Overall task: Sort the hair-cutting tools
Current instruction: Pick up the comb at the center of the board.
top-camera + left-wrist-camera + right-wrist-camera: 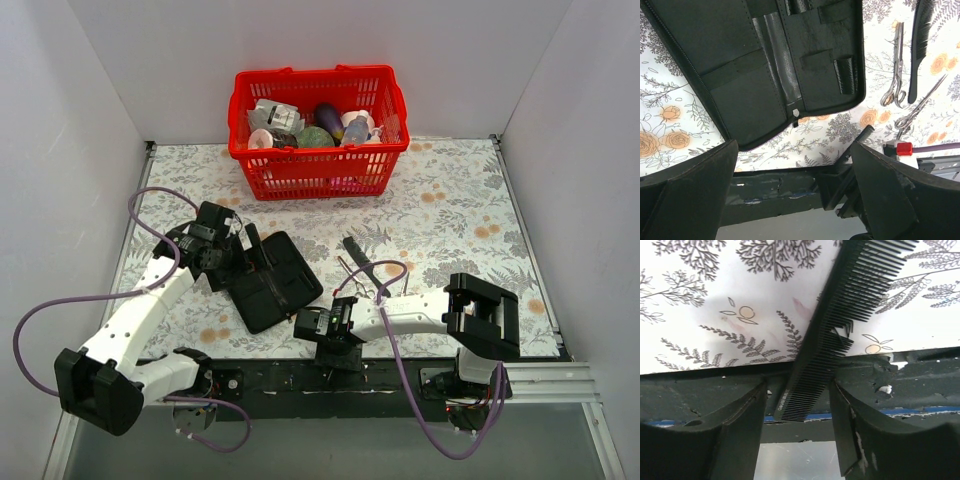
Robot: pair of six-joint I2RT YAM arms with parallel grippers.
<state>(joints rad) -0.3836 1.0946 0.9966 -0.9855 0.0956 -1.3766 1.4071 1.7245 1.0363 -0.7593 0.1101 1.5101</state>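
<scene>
Scissors: the left scissors [896, 65] and the near scissors [920, 105], both slim and silver, lie flat on the floral table [460, 220], right of the case [790, 65], with their rings toward the near edge.
Far comb: the far comb [921, 45] is black and lies just right of the left scissors, running near to far.
Near comb: the near comb [840, 315] is black and lies slantwise at the table's near edge, its near end out over the dark rail [690, 390].
Right claw: the right claw [799, 385] straddles the near comb across its width, with a thin gap on the spine side and the teeth against the other finger. I cannot tell whether it grips.
Left claw: the left claw [795, 150] is spread wide with nothing between its fingers, above the near edge of the case.
Case: flat and black, it lies unfolded with its pockets up, left of the tools.
Basket: the red basket [320, 150] stands at the far middle of the table, with bottles and packets inside.
</scene>
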